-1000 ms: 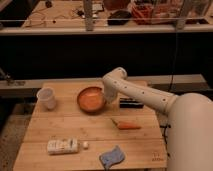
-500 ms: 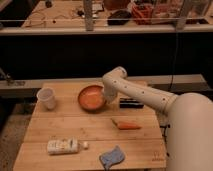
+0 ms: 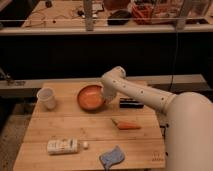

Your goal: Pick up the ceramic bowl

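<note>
On the wooden table (image 3: 60, 127) in your one camera view, the ceramic bowl (image 3: 90, 98) sits toward the back, near the middle, with its pale orange inside turned to you. The white arm (image 3: 142, 95) reaches in from the right, from the robot's bulky white body (image 3: 191, 135), and bends down at the wrist, so the gripper (image 3: 104, 96) sits right at the bowl's right-hand rim. Its jaws are pressed together there. You cannot tell whether the rim is caught between them or whether they only touch it, since the wrist covers that spot.

To the left of the bowl, apart from it, stands a white cup (image 3: 46, 98), upright. Just behind the arm, to the right of the bowl, you see a small black box-like object (image 3: 131, 103) lying flat. In front of the arm lies a carrot (image 3: 126, 125), its thin end pointing left. Along the near edge you have a white bottle (image 3: 62, 146) on its side, a small white piece (image 3: 85, 145) just beside its right end, and a crumpled blue cloth (image 3: 113, 156) further right. Behind the table runs a dark shelf front, with a cluttered worktop (image 3: 60, 12) above it.
</note>
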Robot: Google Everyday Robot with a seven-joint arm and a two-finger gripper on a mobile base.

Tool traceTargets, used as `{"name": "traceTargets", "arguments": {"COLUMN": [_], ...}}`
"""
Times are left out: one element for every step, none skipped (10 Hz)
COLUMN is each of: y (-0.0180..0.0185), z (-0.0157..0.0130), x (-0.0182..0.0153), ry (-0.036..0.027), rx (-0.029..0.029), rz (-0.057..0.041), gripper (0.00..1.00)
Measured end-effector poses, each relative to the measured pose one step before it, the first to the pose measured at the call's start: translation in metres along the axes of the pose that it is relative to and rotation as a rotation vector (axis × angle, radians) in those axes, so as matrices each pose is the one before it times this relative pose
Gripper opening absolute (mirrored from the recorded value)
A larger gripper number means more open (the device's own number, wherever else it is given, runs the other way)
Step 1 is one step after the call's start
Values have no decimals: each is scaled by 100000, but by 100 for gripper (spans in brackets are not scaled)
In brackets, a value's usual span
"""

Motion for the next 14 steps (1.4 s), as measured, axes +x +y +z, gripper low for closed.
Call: {"name": "traceTargets", "arguments": {"y": [-347, -187, 0, 28, -463, -583, -374, -306, -205, -136, -45, -96, -415, -481], "z": [84, 70, -9, 48, 118, 156, 79, 116, 87, 30, 47, 37, 63, 105], "x": [-90, -76, 64, 99, -108, -219, -91, -63, -24, -2, -19, -2, -13, -223], "ry": [167, -44, 119, 594, 651, 378, 265, 361, 311, 318, 175, 363, 693, -3], "rx": [99, 128, 26, -215, -160, -63, -28, -111, -93, 33, 24, 18, -52, 27], "rz": [-634, -325, -174, -460, -842, -714, -276, -267, -391, -429, -279, -472, -529, -340], "gripper": [5, 5, 5, 5, 5, 5, 5, 5, 5, 5, 6, 11, 12, 12]}}
